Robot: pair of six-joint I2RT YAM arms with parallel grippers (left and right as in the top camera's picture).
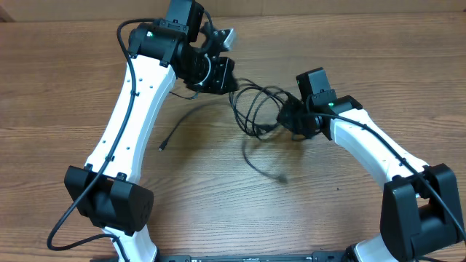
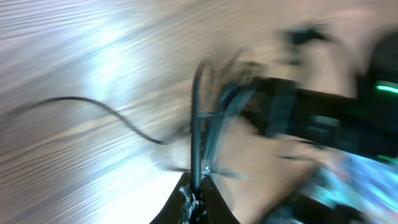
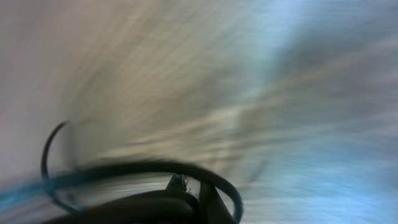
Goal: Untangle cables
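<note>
The cables [image 1: 256,109] are thin black cords in loose tangled loops at the middle of the wooden table, with one tail trailing forward to a small plug [image 1: 282,177]. Another black cord [image 1: 178,122] curves left to a plug end [image 1: 162,148]. My left gripper [image 1: 224,78] is shut on a cable strand at the tangle's left; in the left wrist view [image 2: 198,190] the cord [image 2: 196,118] rises from between the fingers. My right gripper [image 1: 290,118] is shut on cable at the tangle's right; the right wrist view [image 3: 189,199] is blurred, with a cord loop [image 3: 143,168] across the fingers.
The wooden table [image 1: 218,196] fills the overhead view. The two white arms stand at the left [image 1: 131,109] and right [image 1: 371,145], their black bases near the front edge. Both wrist views are motion-blurred.
</note>
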